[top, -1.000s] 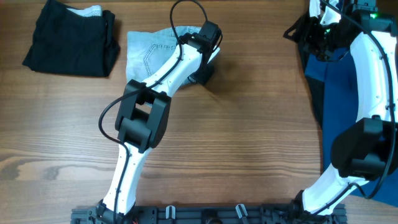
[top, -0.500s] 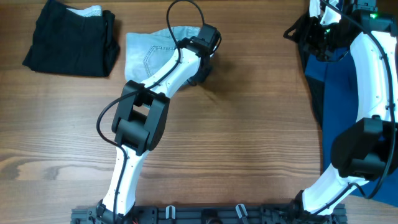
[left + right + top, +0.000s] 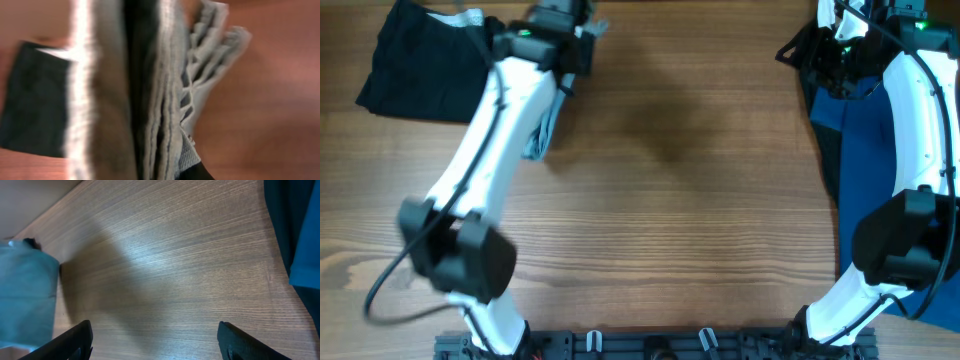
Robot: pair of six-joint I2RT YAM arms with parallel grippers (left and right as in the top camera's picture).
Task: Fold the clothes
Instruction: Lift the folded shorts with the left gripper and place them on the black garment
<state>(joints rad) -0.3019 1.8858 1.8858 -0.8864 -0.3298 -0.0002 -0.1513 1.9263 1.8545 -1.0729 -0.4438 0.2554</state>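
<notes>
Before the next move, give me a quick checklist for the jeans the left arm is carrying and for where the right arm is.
1. Left gripper hold on the denim pants: ok, cloth layers run between its fingers in the wrist view.
2. Fold tidy: cannot tell, the wrist view is blurred and the arm covers most of the pants from overhead.
3. Pants apart from the black garment: cannot tell, they sit close together.
4. Right gripper out of the way: ok, open, at the far right by the navy cloth.
5. Bare table to set down on: ok.
</notes>
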